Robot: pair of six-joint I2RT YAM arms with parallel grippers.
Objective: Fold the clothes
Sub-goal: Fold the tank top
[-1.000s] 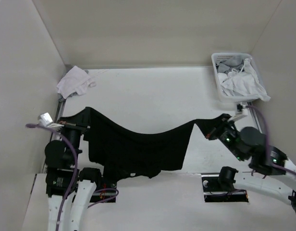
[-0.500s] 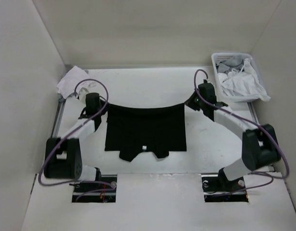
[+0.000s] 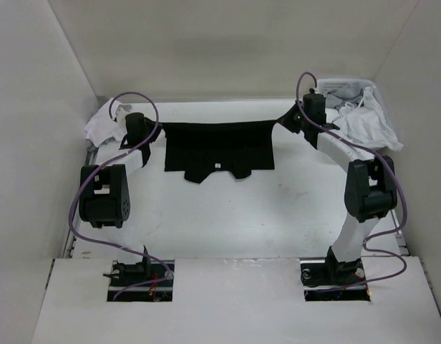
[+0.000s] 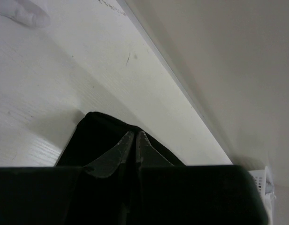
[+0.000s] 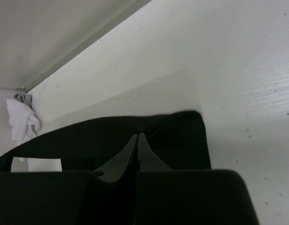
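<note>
The clothes, a black T-shirt [image 3: 219,147], are stretched by the top edge between both grippers at the far side of the table, and the body spreads toward me on the white surface. My left gripper [image 3: 157,132] is shut on the shirt's left corner; in the left wrist view its closed fingertips [image 4: 135,133] sit against black fabric [image 4: 95,129]. My right gripper [image 3: 283,123] is shut on the right corner, and its tips [image 5: 138,136] are pressed together over the cloth [image 5: 182,131]. A small white tag [image 3: 217,165] shows on the shirt.
A small white cloth bundle [image 3: 102,123] lies in the far left corner, just beyond the left arm. A white basket [image 3: 328,86] of white and grey garments [image 3: 364,122] stands at the far right, close behind the right arm. The back wall rises right behind the shirt.
Both arms have reached from the middle of the table to the far side, carrying the shirt with them. The shirt went from a sagging hang to a taut top edge near the back wall.
</note>
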